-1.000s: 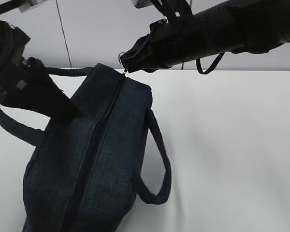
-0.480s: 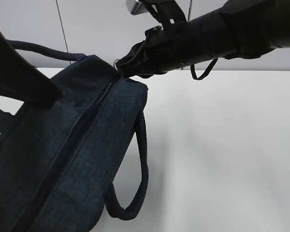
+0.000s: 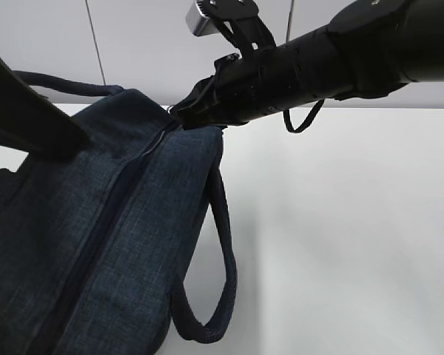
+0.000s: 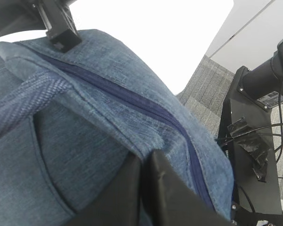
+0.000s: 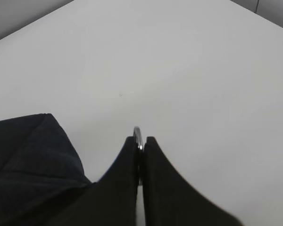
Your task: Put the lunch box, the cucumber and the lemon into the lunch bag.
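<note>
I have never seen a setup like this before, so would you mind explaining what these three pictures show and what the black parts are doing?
This is a robot with two black arms, each ending in a pincer.

The exterior view looks across a white table. A dark navy lunch bag fills its left side, zipper closed along most of the length in view. The right pincer reaches in from the upper right to the zipper's far end.

The right wrist view, from a camera on that arm, shows its two fingers shut on the metal ring pull, with bare table beyond.

The left wrist view, from the other arm, shows the left pincer pressed shut against the bag's fabric beside the zipper, seemingly pinching it.

No food or lunch box is visible.
</note>
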You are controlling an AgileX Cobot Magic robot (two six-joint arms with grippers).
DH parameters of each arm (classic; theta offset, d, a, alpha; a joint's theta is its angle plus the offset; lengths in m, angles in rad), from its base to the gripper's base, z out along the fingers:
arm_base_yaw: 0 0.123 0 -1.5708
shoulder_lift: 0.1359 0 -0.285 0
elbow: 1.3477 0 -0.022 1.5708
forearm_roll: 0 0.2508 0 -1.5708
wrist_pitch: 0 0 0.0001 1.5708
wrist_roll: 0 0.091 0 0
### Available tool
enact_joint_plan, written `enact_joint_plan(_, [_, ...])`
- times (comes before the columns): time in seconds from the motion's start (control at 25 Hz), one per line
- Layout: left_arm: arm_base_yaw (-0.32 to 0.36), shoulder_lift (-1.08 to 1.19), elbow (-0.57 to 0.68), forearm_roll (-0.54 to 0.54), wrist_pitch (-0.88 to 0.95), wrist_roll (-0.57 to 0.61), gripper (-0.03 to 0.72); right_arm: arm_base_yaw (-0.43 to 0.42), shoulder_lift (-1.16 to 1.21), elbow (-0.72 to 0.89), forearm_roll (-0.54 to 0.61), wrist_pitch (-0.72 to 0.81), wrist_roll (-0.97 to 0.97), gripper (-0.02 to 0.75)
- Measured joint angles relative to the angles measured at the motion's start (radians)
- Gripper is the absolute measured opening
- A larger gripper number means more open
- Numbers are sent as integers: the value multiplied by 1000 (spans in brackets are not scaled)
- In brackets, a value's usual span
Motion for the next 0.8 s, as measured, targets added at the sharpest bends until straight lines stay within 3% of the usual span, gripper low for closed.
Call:
enact_joint_plan(0.36, [0,0,0,-7,1,0,-6,1,-8,-1,20,11,-7,22])
enact_joint_plan(0.48, [0,0,0,-29,7,0,-6,-5,-24,-1,20,-5,-11,138])
enact_joint_plan(0.64, [0,15,-2,-40,-4,0,-6,-11,-66,-1,20,-39,-15,382])
enact_joint_plan(0.8, [0,47,-2,-42,-41,0,-6,-14,-152,-1,20,-110,-15,469])
